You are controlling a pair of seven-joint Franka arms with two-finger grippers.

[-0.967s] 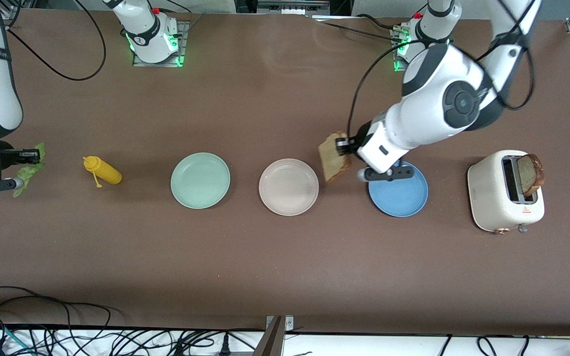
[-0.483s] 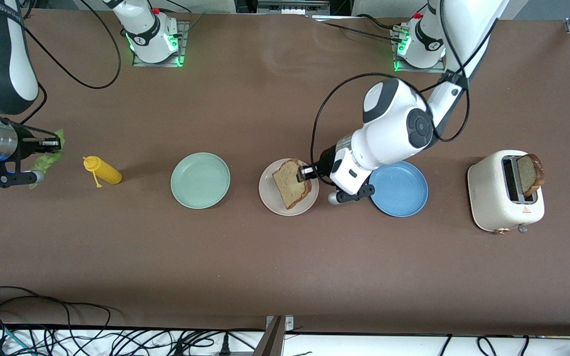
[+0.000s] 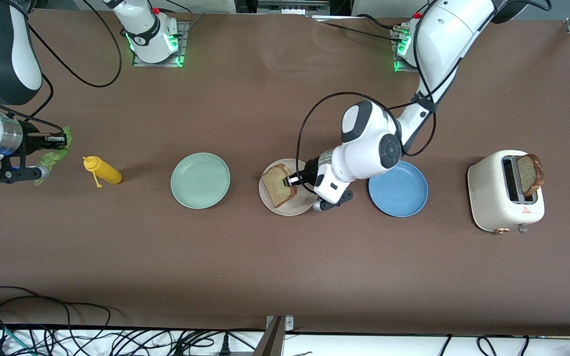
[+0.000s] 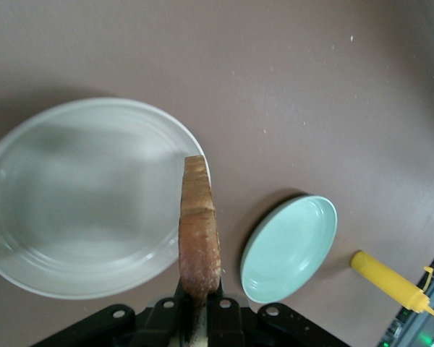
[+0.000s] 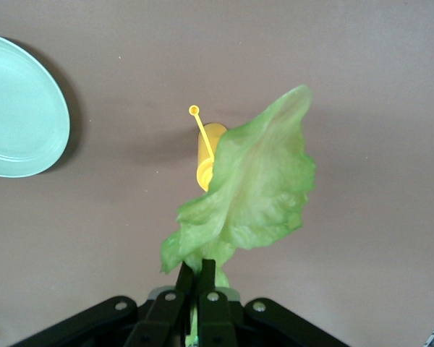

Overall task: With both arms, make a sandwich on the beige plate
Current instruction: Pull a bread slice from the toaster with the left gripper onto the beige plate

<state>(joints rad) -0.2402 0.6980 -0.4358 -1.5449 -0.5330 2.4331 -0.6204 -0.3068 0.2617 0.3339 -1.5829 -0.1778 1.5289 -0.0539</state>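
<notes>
A: Largest change first?

B: Left arm swung across from over the blue plate (image 3: 398, 189). Left gripper (image 3: 292, 180) now low over the beige plate (image 3: 299, 206), jaws pinching a bread slice (image 3: 277, 184) by one edge. Slice down from upright toward flat, over the plate's half toward the right arm's end. Cannot tell whether touching the dish yet; seen edge-on in the left wrist view (image 4: 200, 233), plate (image 4: 87, 195) below it.

A: Right side?

B: Right gripper (image 3: 53, 142) carried inward from the surface's end, now up in the air near the yellow squeeze bottle (image 3: 102, 170). Jaws pressed on a lettuce leaf (image 3: 55, 153), hanging loose in the wrist view (image 5: 249, 191).

A: Meaning for the task?

B: Judged as first layer about to be laid. Nothing released yet. Lettuce next in line, second slice (image 3: 531, 174) still standing in the toaster (image 3: 498, 193).

A: Edges and room?

B: Slice corner close to the plate rim toward the mint green plate (image 3: 200, 180); small drift risks overhang. Left wrist crowds the gap between beige and blue plates, so retreat best upward. For the lettuce: bottle and mint plate under the route, wide bare surface both nearer to and farther from the camera. Lettuce drop better held until the left arm clears.
</notes>
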